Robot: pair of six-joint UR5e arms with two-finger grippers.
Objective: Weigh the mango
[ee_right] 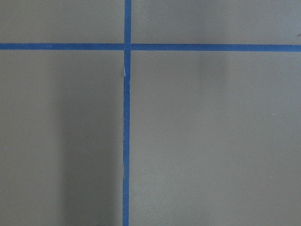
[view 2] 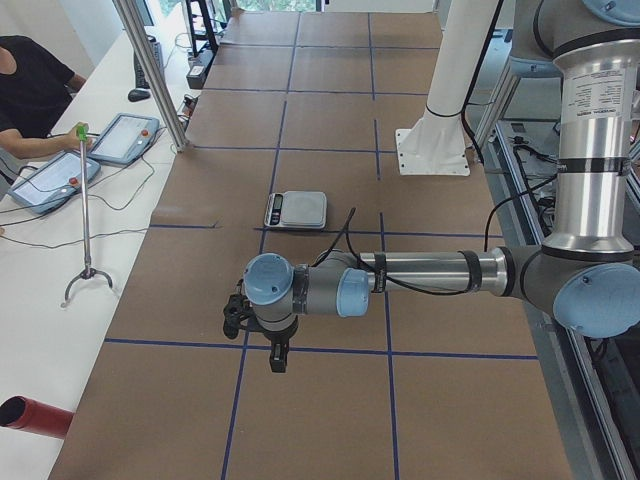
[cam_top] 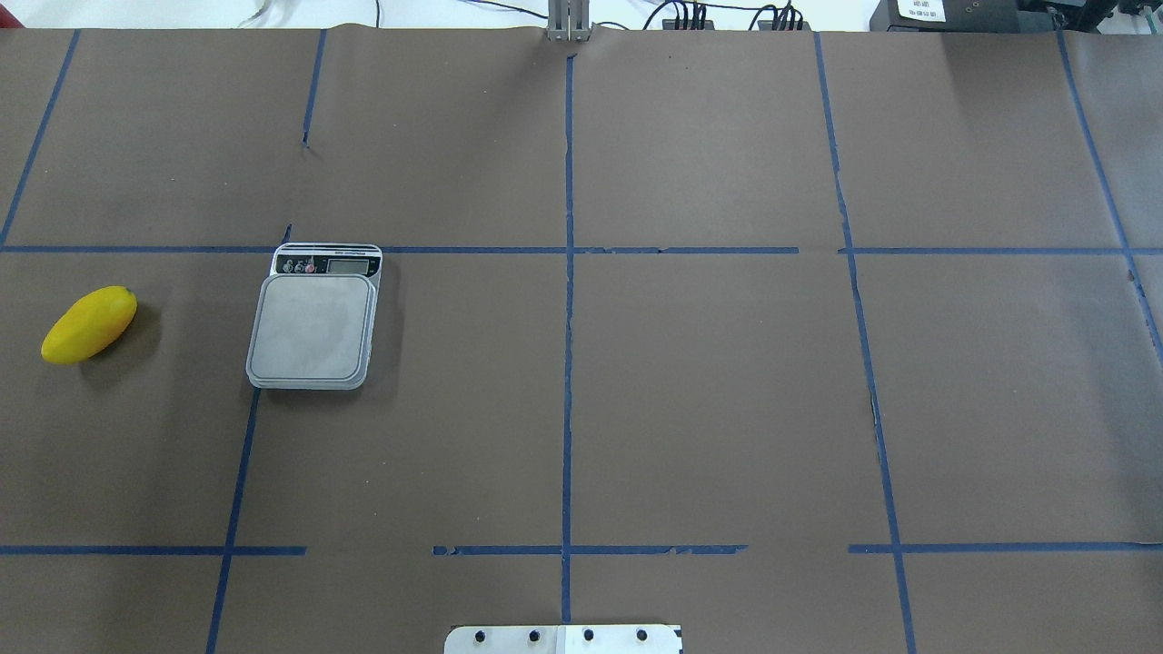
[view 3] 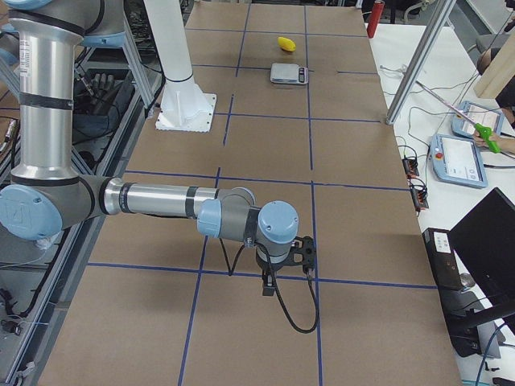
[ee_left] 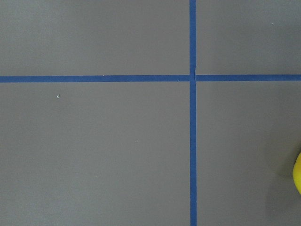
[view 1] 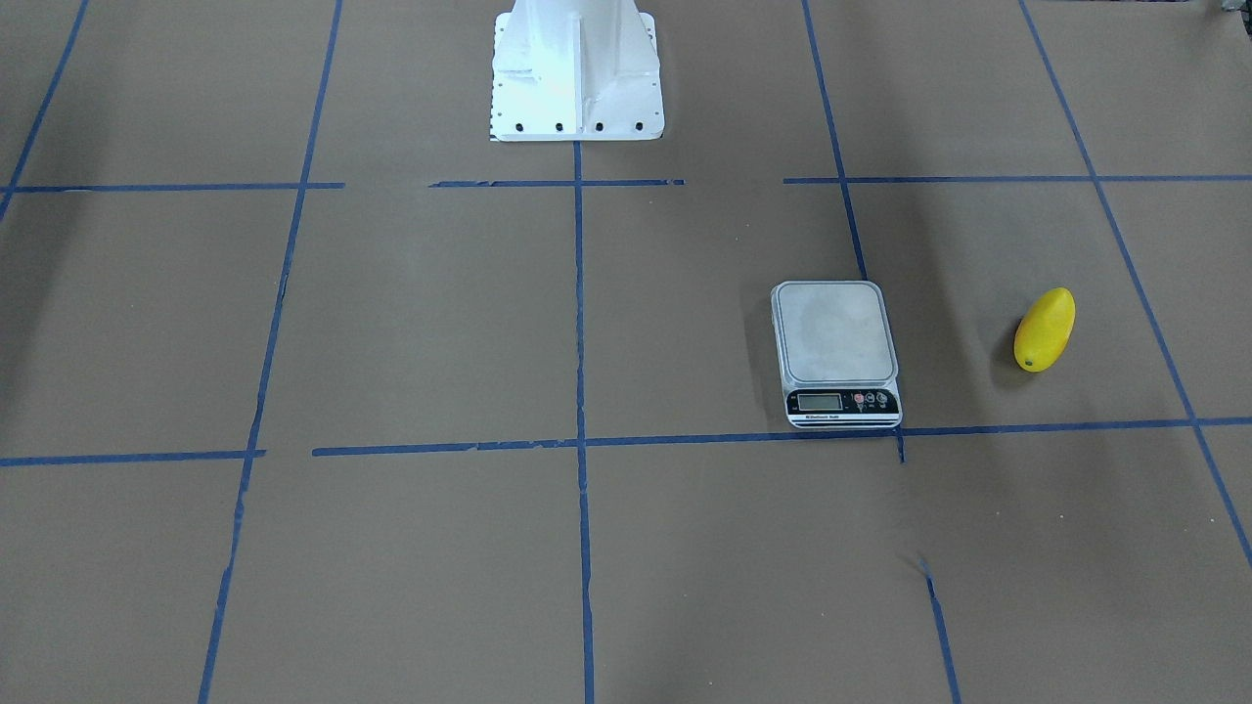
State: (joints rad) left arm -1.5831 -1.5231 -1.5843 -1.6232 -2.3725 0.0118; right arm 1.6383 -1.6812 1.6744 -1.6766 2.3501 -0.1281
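Observation:
The yellow mango [view 1: 1045, 330] lies on its side on the brown table, apart from the scale, and shows in the overhead view [cam_top: 89, 324] at the far left. The silver scale [cam_top: 312, 329] with its empty plate [view 1: 834, 332] stands next to it. My left gripper [view 2: 240, 316] hangs high over the table at the near end of the exterior left view. I cannot tell if it is open or shut. A sliver of mango [ee_left: 297, 174] shows at the left wrist view's right edge. My right gripper [view 3: 304, 251] hangs far from both things, and I cannot tell its state either.
The white robot pedestal [view 1: 577, 73] stands at the table's middle back edge. Blue tape lines cross the brown paper. An operator with tablets [view 2: 60, 175] sits beside the table, near an aluminium post [view 2: 150, 70]. A red cylinder [view 2: 35, 415] lies off the table's corner.

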